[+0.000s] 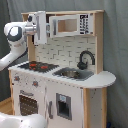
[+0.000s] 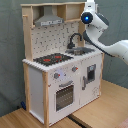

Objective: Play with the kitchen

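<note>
Arm's gripper [image 1: 40,27] up by kitchen [image 1: 65,75] top cabinets, can't tell if clenched or grasping; approach slow, keep clear of hood [image 2: 48,21] & faucet [image 1: 85,59].

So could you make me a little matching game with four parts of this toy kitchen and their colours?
Parts:
1. faucet
2. stove rings
3. hood
4. oven door

Colours:
A. grey
B. white frame with a dark window
C. black
D. red

Pairs: 1-C, 2-D, 3-A, 4-B
</note>
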You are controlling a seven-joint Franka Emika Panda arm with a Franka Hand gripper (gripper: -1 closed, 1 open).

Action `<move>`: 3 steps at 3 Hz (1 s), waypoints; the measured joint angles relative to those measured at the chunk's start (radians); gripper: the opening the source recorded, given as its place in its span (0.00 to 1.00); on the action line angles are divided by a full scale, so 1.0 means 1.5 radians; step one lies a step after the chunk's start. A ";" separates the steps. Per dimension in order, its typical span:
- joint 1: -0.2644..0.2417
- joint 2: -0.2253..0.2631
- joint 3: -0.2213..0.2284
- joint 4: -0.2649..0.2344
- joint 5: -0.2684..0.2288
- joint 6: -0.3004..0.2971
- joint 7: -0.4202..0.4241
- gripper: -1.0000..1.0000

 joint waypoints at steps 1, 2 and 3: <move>0.037 -0.005 0.012 0.000 0.000 0.036 -0.041 1.00; 0.082 -0.022 0.026 0.000 0.000 0.036 -0.089 1.00; 0.128 -0.048 0.045 -0.010 0.000 0.035 -0.135 1.00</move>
